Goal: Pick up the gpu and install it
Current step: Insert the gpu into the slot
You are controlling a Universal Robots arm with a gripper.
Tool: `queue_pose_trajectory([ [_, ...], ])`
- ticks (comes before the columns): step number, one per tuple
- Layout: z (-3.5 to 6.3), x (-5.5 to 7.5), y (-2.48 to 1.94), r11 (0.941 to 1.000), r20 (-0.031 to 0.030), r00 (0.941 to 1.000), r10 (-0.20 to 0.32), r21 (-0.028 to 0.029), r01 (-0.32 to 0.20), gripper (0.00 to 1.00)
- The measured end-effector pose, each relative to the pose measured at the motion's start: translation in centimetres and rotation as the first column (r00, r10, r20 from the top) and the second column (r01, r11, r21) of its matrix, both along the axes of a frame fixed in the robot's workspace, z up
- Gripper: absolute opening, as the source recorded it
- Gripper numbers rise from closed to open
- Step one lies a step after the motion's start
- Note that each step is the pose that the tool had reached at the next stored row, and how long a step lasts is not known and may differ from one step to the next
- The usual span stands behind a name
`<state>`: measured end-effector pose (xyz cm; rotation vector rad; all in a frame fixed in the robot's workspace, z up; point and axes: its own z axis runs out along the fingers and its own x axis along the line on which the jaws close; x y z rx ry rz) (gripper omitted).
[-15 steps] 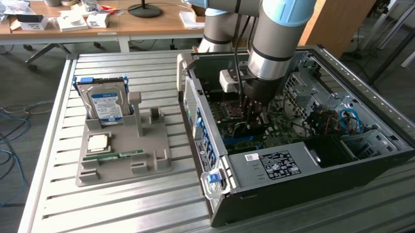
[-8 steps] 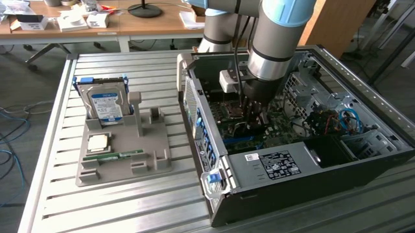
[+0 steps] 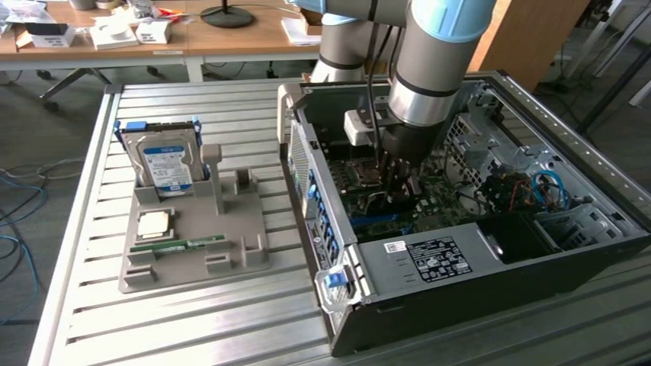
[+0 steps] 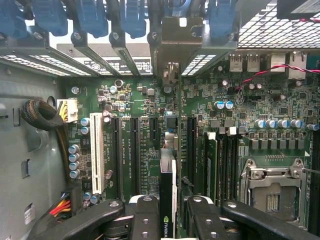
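The black two-fingered gripper [image 4: 169, 214] is clamped on the gpu [image 4: 167, 167], a thin black circuit card with a silvery bracket. It holds the card edge-down inside the open dark computer case [image 3: 489, 305], right of centre in the exterior view. This seems meant to line the card's edge up with the green motherboard's [image 4: 145, 100] long slots.

End effector [image 4: 170, 205] clamping gpu [image 4: 167, 170] sits deep in open case [image 3: 458, 320], boxed in by power supply [image 3: 437, 259], cables [image 3: 539, 191] and slot brackets [image 4: 175, 40]; free room overhead and over bare surface [image 3: 203, 320].
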<state>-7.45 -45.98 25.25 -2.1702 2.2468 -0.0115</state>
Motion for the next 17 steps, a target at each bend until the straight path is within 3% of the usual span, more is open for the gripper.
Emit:
queue_pose_trajectory([
  [7, 0.00, -0.04, -0.09, 1.0000, 0.0011, 1.0000, 0.000, 0.0038, 0.000, 0.26],
  [17, -0.03, -0.09, -0.10, 1.0000, 0.0012, 1.0000, 0.000, 0.0038, 0.000, 0.26],
])
